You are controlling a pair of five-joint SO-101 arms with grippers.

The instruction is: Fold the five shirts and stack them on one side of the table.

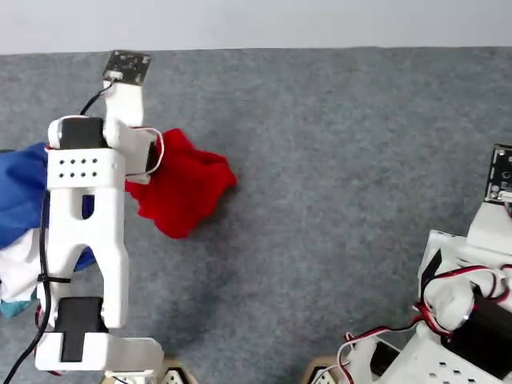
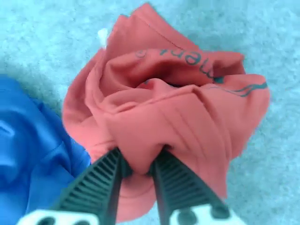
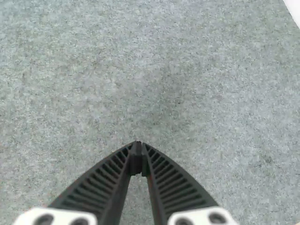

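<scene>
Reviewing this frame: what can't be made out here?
High view: the shirt pile is cut off by the picture's edge and partly covered by the left arm, so five shirts cannot be counted.
Left wrist view: the red shirt is bunched in the left gripper; its folds hide sleeves and collar.

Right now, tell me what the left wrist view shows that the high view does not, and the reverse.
The left wrist view adds the left end effector shut on a bunched fold of the red shirt, plus dark print across that shirt. The high view adds the left arm standing over the shirts, the right arm at the other side of the grey table, and white cloth beside the blue shirt at the table's edge. Both share the crumpled red shirt, the blue shirt next to it and the grey table.
</scene>
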